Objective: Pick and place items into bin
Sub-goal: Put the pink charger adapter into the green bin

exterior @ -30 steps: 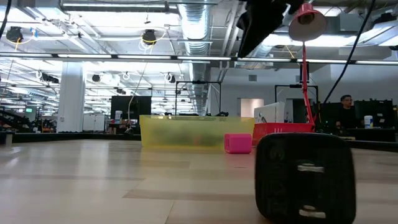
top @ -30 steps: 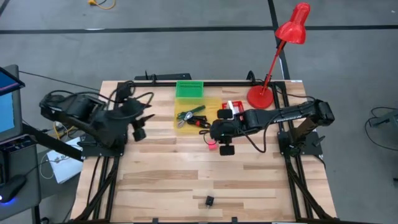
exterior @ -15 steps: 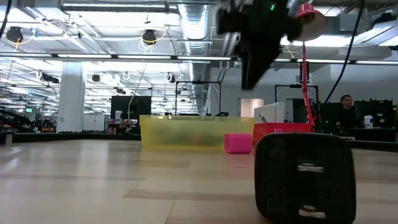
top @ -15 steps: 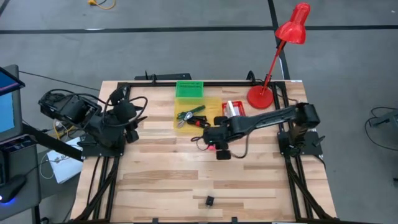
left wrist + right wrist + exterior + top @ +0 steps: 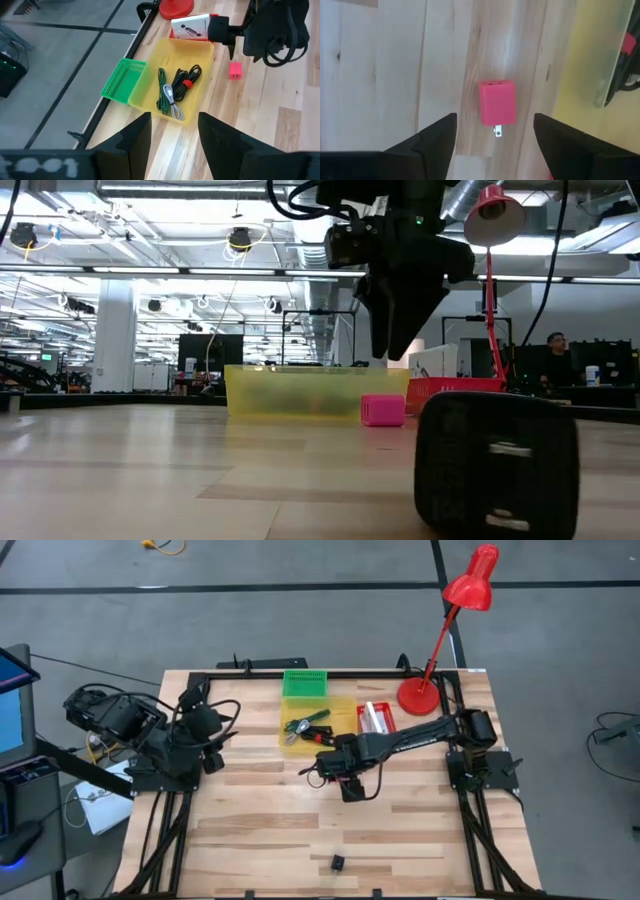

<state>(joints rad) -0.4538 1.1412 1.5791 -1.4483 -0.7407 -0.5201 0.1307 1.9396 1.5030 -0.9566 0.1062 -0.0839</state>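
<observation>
Your right gripper (image 5: 492, 137) hangs above the pink charger (image 5: 497, 103), jaws spread to straddle it; left gripper (image 5: 174, 135) waits, jaws released

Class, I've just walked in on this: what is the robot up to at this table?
The right gripper, fingers open, hangs above a pink plug adapter lying on the table beside the yellow bin, which already holds coiled cables. The left gripper waits open at the table's left side. A black adapter lies near the front edge.
</observation>
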